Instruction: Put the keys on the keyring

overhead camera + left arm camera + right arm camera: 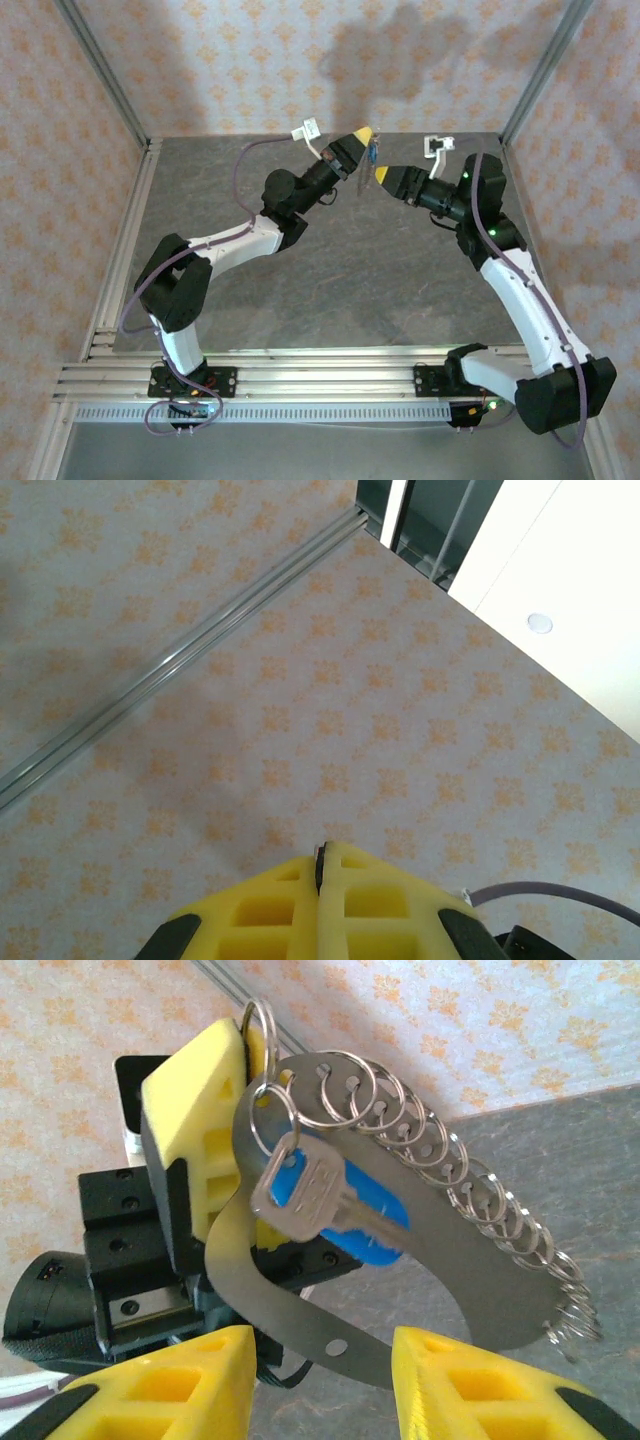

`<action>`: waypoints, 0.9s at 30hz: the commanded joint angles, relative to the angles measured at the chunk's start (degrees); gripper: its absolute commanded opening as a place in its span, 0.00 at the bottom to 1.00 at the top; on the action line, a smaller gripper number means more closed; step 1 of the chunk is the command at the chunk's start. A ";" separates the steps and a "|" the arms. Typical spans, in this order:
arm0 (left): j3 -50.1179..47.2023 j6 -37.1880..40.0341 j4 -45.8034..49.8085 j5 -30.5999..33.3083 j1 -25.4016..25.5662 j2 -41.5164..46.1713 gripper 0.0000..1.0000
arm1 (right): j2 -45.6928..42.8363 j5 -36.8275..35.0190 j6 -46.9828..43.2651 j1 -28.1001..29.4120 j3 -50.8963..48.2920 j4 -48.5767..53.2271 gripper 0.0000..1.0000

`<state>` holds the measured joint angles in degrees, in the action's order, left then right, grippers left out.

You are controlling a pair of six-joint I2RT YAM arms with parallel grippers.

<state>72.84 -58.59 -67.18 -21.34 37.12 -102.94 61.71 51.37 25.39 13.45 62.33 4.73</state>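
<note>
Keyring (290, 1305) with blue-headed key (310, 1195) pinched in the left pincer (320, 854), grip point hidden; right pincer (322, 1345) gapes.

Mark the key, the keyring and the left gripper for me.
key (315, 1196): right wrist view, on its silver middle beside the blue head.
keyring (282, 1306): right wrist view, on the grey band's lower curve.
left gripper (321, 863): left wrist view, on the seam between its shut yellow fingers.
</note>
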 commanded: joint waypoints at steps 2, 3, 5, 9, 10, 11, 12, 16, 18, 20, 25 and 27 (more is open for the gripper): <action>2.31 -0.56 -3.68 0.69 0.06 -0.25 0.00 | -4.24 -1.51 -0.28 -2.29 -1.01 0.46 0.40; 2.39 -0.65 -3.60 0.69 0.06 -0.29 0.00 | -4.57 -2.10 1.39 -2.81 -1.10 -1.17 0.40; 2.40 -0.92 -3.57 0.69 0.06 -0.34 0.00 | -4.46 -4.09 4.05 -2.98 -0.44 -3.84 0.40; 2.26 -1.18 -2.60 0.66 0.09 0.09 0.00 | -3.37 -10.11 12.38 -2.91 0.86 -10.81 0.40; 2.18 -1.13 -2.21 0.69 0.06 0.25 0.00 | -2.83 -11.23 14.45 -2.99 1.02 -12.57 0.40; 2.12 -1.01 -1.87 0.67 0.05 0.49 0.00 | -2.16 -11.98 16.51 -2.96 1.19 -14.67 0.40; 2.06 -1.00 -1.62 0.69 0.05 0.62 0.00 | -1.45 -12.17 18.60 -2.99 1.30 -16.60 0.40; 1.87 -0.83 -0.77 0.52 0.05 1.07 0.00 | 2.05 -11.57 25.10 -2.78 2.01 -23.94 0.40; 1.80 -0.91 -0.76 0.50 0.05 1.07 0.00 | 3.24 -11.73 26.77 -2.43 2.16 -26.22 0.40; 1.71 -1.00 -0.76 0.52 0.06 1.07 0.00 | 4.24 -11.91 27.60 -1.78 2.60 -27.63 0.40; 1.69 -1.17 -0.76 0.60 0.06 1.05 0.00 | 5.81 -12.77 27.52 0.36 3.07 -28.46 0.40; 1.69 -1.18 -0.76 0.59 0.07 1.07 0.00 | 5.81 -13.04 27.44 1.06 2.91 -28.77 0.40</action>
<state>73.14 -59.16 -66.28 -21.37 37.12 -103.28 67.48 39.31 51.70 13.67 62.94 -19.42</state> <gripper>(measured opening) 0.045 0.401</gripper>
